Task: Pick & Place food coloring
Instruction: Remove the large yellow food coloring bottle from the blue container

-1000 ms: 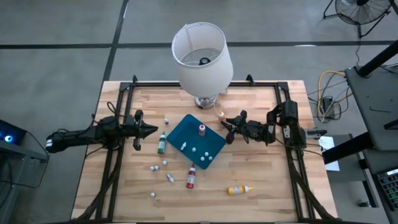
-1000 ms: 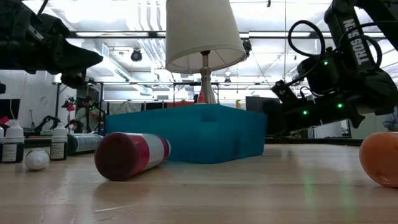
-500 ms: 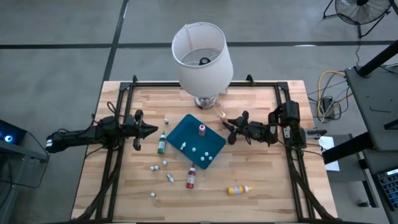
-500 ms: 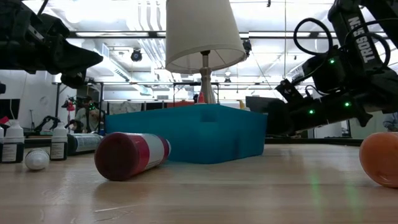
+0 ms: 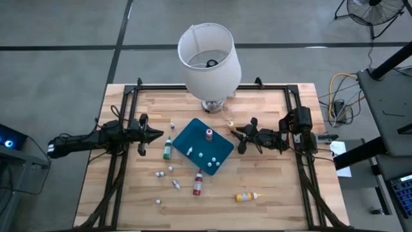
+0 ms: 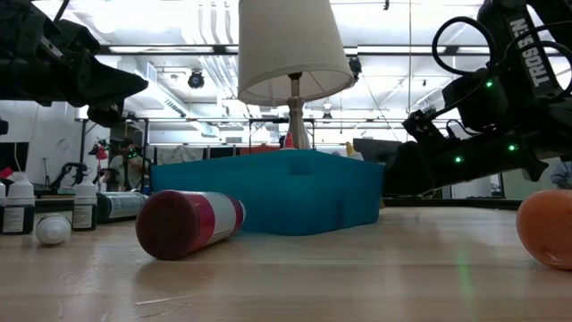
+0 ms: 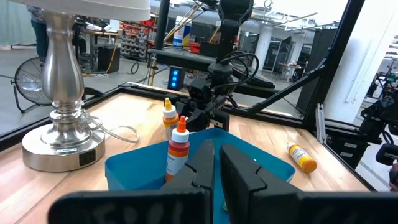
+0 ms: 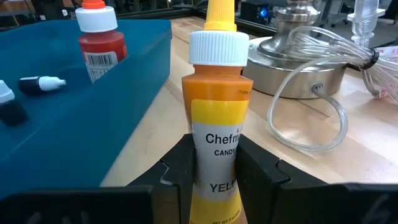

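Overhead, the wooden bench [image 5: 270, 187] carries a table lamp [image 5: 209, 61] at its far edge, white shade over a metal base. Near the bench centre lies the teal-blue tray [image 5: 193, 136]; a red-orange food coloring bottle [image 5: 208, 134] stands upright inside it, with several small white-capped bottles on the tray floor.

Right tool [image 5: 239, 134] sits just right of the tray, near the lamp base. Its fingers [image 8: 180, 163] are clamped on an upright yellow food coloring bottle [image 8: 216, 124], white collar and yellow tip above the grip; the lamp's clear cord lies beside it.

Left tool [image 5: 156, 135] hovers at the tray's left side, fingers pressed together, holding nothing.

Green bottle [image 5: 167, 148] lies on the bench just left of the tray. Red bottle [image 5: 198, 183] lies on its side in front of the tray. Another yellow-orange bottle [image 5: 247, 196] lies nearer the front right. Small white-capped bottles [image 5: 165, 173] are scattered front left.
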Tool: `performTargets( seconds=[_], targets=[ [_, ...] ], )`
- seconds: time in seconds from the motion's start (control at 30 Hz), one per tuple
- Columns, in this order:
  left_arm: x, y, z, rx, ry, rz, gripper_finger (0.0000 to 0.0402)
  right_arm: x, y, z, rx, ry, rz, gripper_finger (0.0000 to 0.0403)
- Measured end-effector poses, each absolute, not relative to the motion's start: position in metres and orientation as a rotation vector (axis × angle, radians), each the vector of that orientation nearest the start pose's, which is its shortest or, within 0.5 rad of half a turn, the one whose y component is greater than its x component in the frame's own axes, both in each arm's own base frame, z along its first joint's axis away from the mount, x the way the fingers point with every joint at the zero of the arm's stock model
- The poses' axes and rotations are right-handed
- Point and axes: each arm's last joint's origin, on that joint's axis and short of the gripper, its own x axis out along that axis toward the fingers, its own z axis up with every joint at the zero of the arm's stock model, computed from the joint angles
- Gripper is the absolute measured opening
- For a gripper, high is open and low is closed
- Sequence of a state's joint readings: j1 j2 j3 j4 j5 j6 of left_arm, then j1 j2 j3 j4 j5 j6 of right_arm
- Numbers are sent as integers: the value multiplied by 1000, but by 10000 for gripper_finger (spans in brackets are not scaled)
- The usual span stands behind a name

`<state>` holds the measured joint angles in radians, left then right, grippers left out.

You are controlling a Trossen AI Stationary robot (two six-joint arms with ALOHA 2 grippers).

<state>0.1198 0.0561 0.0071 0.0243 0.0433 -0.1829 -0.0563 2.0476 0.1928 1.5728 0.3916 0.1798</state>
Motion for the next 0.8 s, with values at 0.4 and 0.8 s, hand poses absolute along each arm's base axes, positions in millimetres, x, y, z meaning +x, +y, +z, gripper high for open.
performTargets(
  seconds=[0.4,0.8],
  targets=[
    [100,11,164,-185,17,78,0,220,-24,60,129,237,-472,89],
    [100,11,164,-185,17,78,0,201,-21,84,114,173,-474,89]
  ],
)
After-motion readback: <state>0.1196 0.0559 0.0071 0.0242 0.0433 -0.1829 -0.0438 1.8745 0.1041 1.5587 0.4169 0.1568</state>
